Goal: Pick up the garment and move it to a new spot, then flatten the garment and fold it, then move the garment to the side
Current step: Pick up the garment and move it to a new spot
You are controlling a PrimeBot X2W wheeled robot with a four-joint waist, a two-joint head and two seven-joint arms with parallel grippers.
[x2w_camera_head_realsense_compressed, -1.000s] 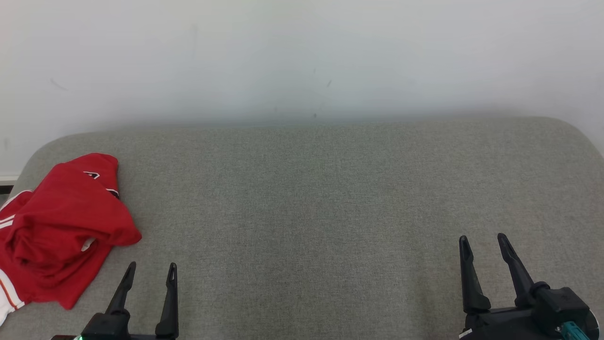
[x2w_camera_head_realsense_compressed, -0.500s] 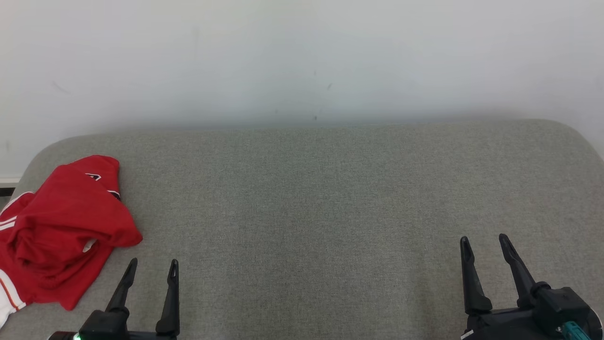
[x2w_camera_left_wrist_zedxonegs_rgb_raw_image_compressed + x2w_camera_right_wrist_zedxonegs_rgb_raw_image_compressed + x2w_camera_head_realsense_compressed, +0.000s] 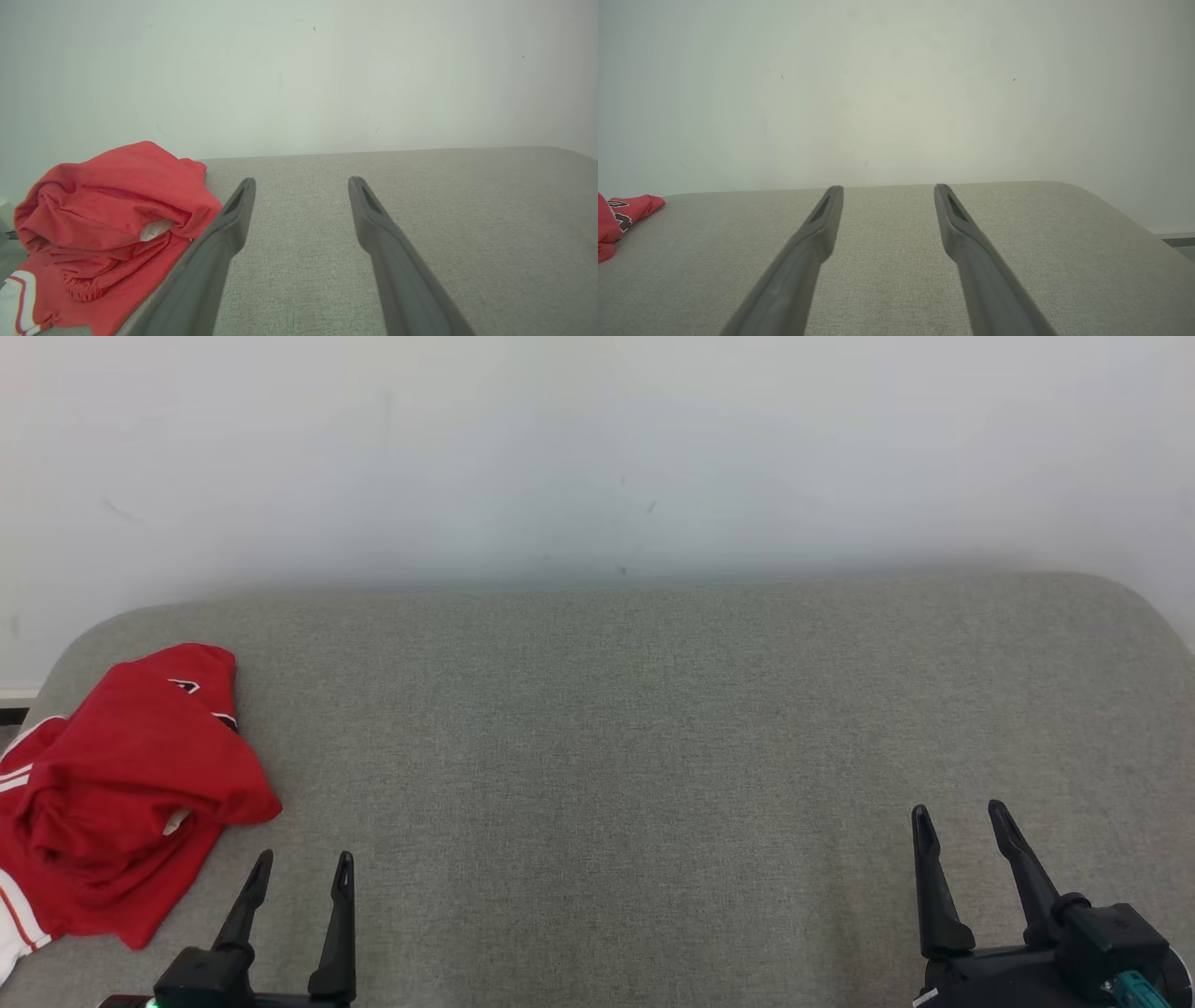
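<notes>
1. A plain white wall [image 3: 597, 448] stands at the back, with nothing happening there.
2. The grey fabric-covered worktop [image 3: 653, 728] is bare across its middle and right side. That looks like plenty of room for a new spot.
3. The red garment [image 3: 121, 793] sits crumpled in a heap at the worktop's left edge, with a white-trimmed bit towards the near left corner. It is not lifted, flattened or folded.
4. The left end effector [image 3: 303, 859] is at the near edge, just beside the heap. Its fingers are spread with nothing between them, and they are clear of the cloth.
5. The right end effector [image 3: 959, 812] is by the near right corner, well apart from the garment. It is also spread and empty.
6. My read is that nothing is done yet. The pick-up, the move, the flattening, the fold and the shift aside are all left to do.
</notes>
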